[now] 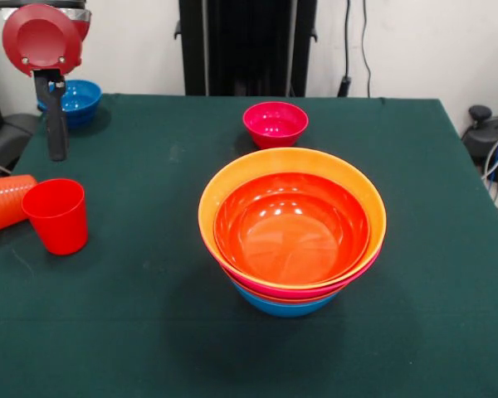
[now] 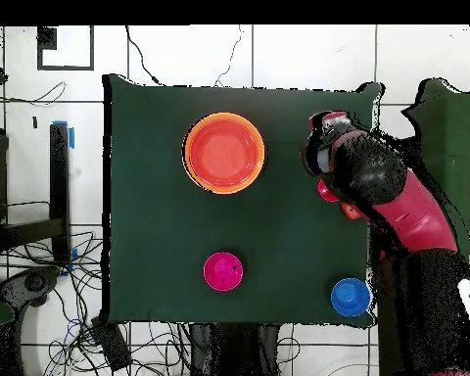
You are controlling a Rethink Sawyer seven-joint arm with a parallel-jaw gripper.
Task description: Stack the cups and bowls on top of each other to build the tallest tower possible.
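Observation:
The tower (image 1: 292,240) stands mid-table: a medium blue bowl (image 1: 284,305) at the base, a pink rim above it, a large yellow-orange bowl (image 1: 224,186), and a red-orange bowl (image 1: 290,225) nested on top. It also shows in the overhead view (image 2: 224,153). No purple bowl shows. A small magenta bowl (image 1: 275,123) sits alone behind the tower. A small blue bowl (image 1: 76,100) is at the far left corner. The red cup (image 1: 58,215) stands upright at the left, and the ribbed orange cup (image 1: 3,202) lies on its side beside it. My gripper (image 1: 56,149) hangs empty above the table, on the near side of the cups.
The arm (image 2: 381,191) covers the cups in the overhead view. The orange cup lies at the table's left edge in the front view. Cables and dark equipment sit off the table at both sides.

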